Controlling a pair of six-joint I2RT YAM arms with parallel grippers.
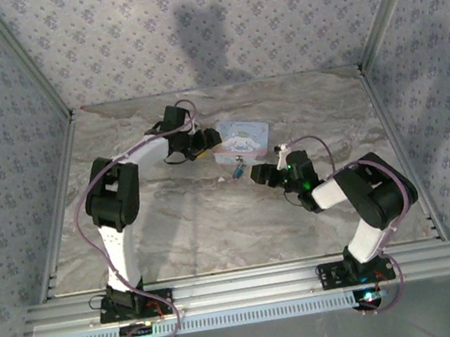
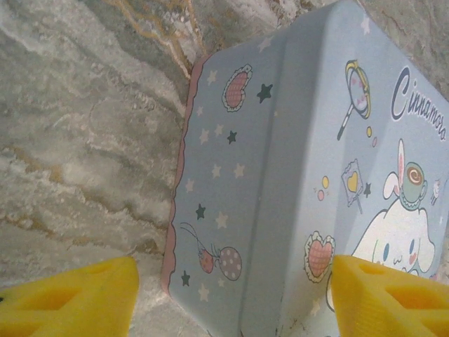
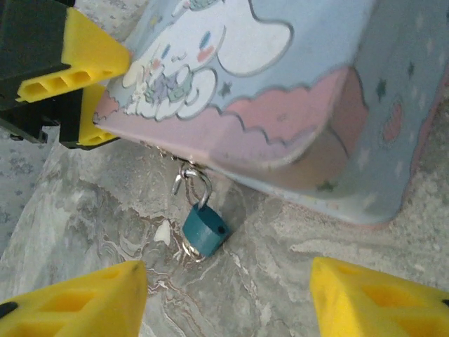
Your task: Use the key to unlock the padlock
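**Top view.** The padlock [image 1: 238,169] is seen near the middle of the table [image 1: 174,227], against the near side of the tin [image 1: 247,137]. The right gripper [image 1: 256,172] is placed just beside it, and the left gripper [image 1: 202,145] at the tin's left side.

**Left wrist.** The fingers [image 2: 70,298] are spread and empty, with the tin ahead between them.

**Right wrist.** The fingers are spread and empty here too. The padlock is found straight ahead, with its shackle [image 3: 193,184] toward the tin and its body toward the gripper. The right arm is judged the nearer.
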